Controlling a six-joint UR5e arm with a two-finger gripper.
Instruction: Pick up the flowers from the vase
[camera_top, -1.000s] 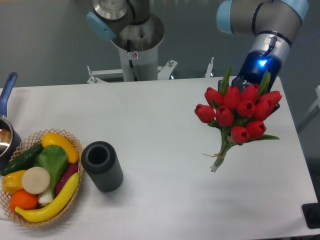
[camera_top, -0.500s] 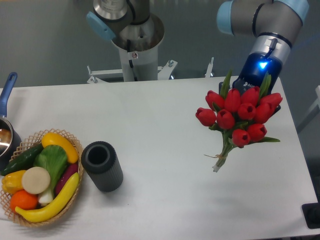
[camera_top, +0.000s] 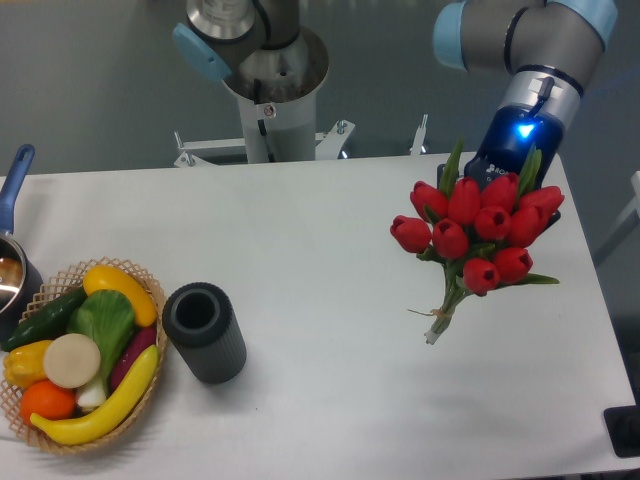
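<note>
The flowers (camera_top: 478, 232), a bunch of red tulips with green leaves and tied stems, hang in the air over the right side of the table, stems pointing down and left. My gripper (camera_top: 500, 165) sits behind the flower heads with its fingers hidden by them, and it carries the bunch. The vase (camera_top: 204, 331), a dark grey ribbed cylinder, stands upright at the left front of the table with its round mouth empty, far from the gripper.
A wicker basket (camera_top: 140, 275) of toy vegetables and fruit stands just left of the vase. A blue-handled pot (camera_top: 14, 180) sits at the left edge. The arm's base (camera_top: 270, 90) rises behind the table. A dark object (camera_top: 625, 430) sits at the front right corner.
The gripper and the flowers have drifted a few pixels to the right and down, then held still. The vase and basket have not moved.
</note>
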